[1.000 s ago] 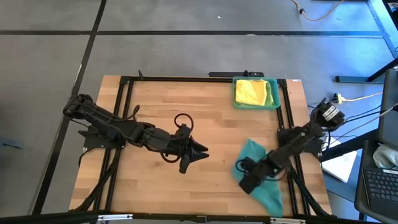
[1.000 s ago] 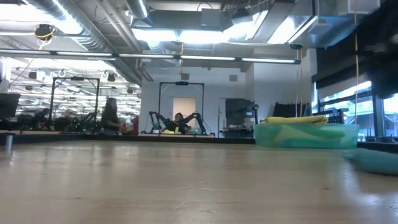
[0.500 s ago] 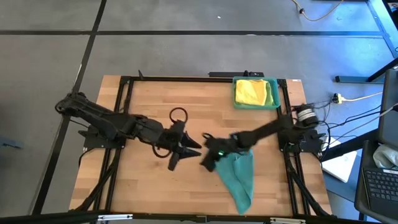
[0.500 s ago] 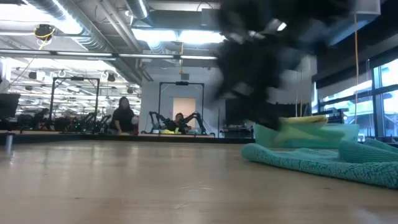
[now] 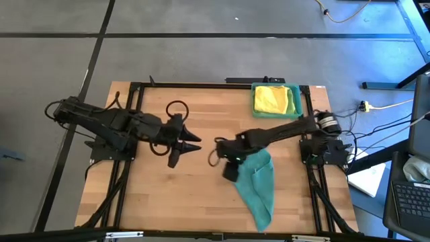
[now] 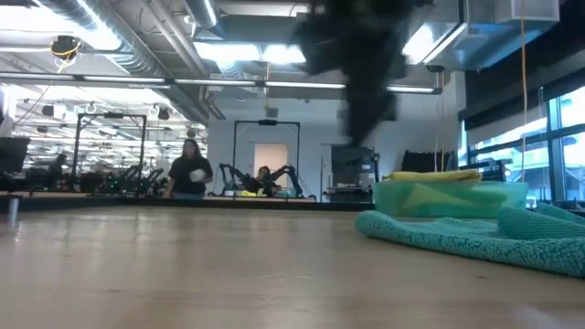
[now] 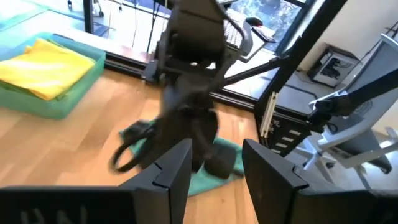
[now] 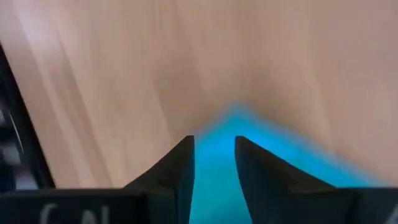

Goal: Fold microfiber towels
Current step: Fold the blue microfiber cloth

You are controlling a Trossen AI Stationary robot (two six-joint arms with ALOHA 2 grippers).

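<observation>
Wooden boards run bare across most of the table (image 5: 154,195), and your landmark is the teal tray (image 5: 276,101) at its far edge, which holds a folded yellow towel (image 5: 272,99). The teal towel (image 5: 259,191) lies crumpled on the near side of that tray, trailing toward the front edge of the table.

Your main risk, as I judge it, is the cloth's corner slipping out as you pull: the right gripper (image 8: 214,163) has no cloth between its fingers yet, and a quick drag could leave the towel bunched rather than spread flat. Dragging it farther could also bring the two arms close.

That right gripper hovers above the towel's left edge, its fingers a little apart with nothing between them. Your left gripper (image 7: 214,167) hangs open and empty, well to the left of the tray.
</observation>
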